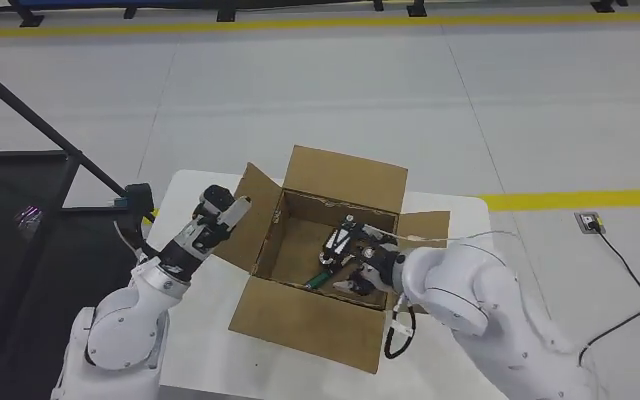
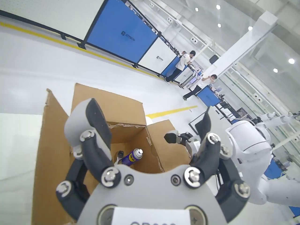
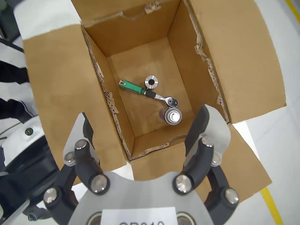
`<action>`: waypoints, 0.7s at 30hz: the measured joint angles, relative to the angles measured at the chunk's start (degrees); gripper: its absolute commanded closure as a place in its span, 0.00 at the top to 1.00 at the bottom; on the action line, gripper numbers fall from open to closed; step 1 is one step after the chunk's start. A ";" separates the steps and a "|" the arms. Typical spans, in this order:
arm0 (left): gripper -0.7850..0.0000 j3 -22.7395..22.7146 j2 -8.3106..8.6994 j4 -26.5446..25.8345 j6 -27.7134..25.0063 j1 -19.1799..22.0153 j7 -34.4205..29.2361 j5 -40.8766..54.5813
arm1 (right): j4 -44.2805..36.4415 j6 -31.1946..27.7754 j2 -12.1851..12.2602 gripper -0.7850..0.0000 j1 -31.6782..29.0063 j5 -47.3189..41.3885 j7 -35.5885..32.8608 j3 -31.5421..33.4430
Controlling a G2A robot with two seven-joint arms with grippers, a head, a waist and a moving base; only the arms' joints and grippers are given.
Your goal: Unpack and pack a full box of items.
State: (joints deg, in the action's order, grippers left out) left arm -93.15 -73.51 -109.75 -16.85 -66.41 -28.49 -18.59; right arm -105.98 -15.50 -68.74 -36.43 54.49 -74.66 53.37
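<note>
The cardboard box (image 1: 345, 178) stands open on the white counter (image 1: 215, 350), all four of its flaps folded outward and its torn corrugated edges showing along the rim. My left fingers (image 2: 96, 122) are spread wide with nothing between them. They sit outside the box on its left side, just beside the left flap, which stands up and partly screens the inside from them. Over that flap I can see into the box's far right corner. My right fingers (image 3: 199, 122) are also spread apart and empty, held above the right part of the box's opening and pointing down into it. Three things sit on the box floor, all toward its right half. A ratchet (image 3: 145, 92) with a green handle lies flat and slanted, its handle toward the front wall and its metal head toward the right wall. A short silver socket (image 3: 151, 82) stands on end just beside the ratchet's neck, on the side toward the box's back wall; I cannot tell whether the two touch. A spray can (image 3: 173, 115) stands upright near the box's front right corner, right against the ratchet's head, between the head and the right wall. Off the counter, well to the left of the box, is a black frame (image 1: 40, 130). To the right of the box, a yellow line (image 1: 560, 200) and a cable (image 1: 610, 250) run across the floor.
</note>
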 measured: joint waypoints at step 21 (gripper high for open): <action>1.00 -1.38 0.41 -0.81 -0.25 -2.05 0.37 1.74 | 39.04 2.05 -8.98 1.00 17.93 0.94 1.33 -19.67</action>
State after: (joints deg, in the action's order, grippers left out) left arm -94.53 -73.10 -110.56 -17.10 -68.46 -28.12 -16.85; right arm -66.93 -13.46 -77.73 -18.51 55.43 -73.33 33.70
